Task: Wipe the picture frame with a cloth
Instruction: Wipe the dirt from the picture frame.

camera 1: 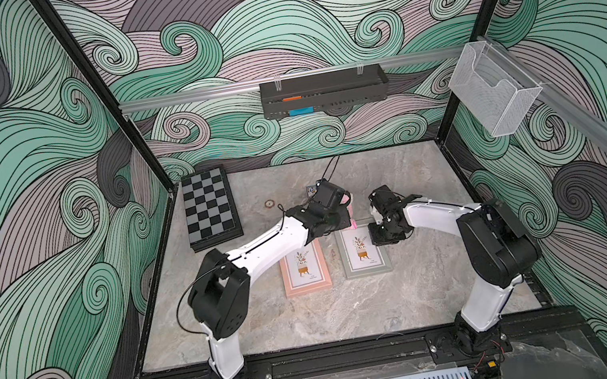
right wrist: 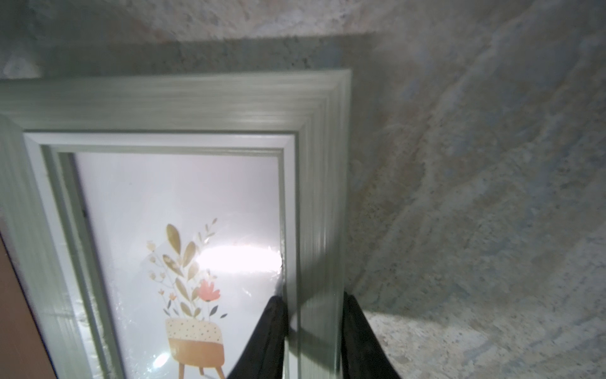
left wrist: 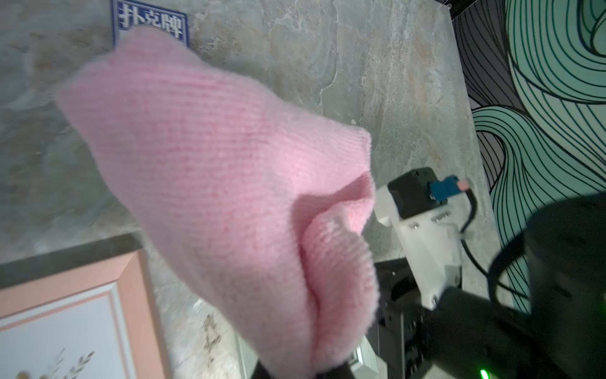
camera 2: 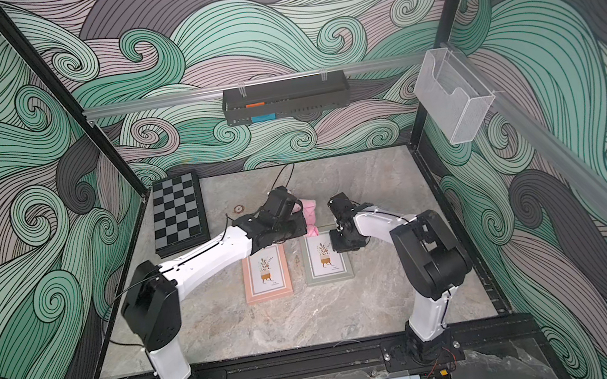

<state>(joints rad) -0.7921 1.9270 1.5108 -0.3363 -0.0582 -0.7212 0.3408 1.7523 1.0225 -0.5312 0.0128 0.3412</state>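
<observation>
Seems to be at the set-up just before the first wipe. Grips the cloth (left wrist: 229,183) in the left claw (camera 1: 346,214), shut tight on a bunched fold, and hangs it above the tabletop (camera 1: 358,316) just past the far ends of the two frames, close to a far corner of the green frame (right wrist: 170,105), not yet touching any glass. Straddles that frame's side rail with the right claw (right wrist: 313,315), narrowed to one finger on the glass side and one on the outer edge, seemingly pressed against both, so probably steadying it for wiping. Leaves the pink frame (camera 1: 307,284) flat and untouched just beside. Calls next for swinging the cloth over and down onto the green frame's glass, then rubbing across without snagging the right claw or dragging the frame out of its hold. Shows the cloth as soft and plain pink in a fine ribbed knit, folded over on itself into a loose drooping wad, with enough slack below the left claw to flatten against glass
</observation>
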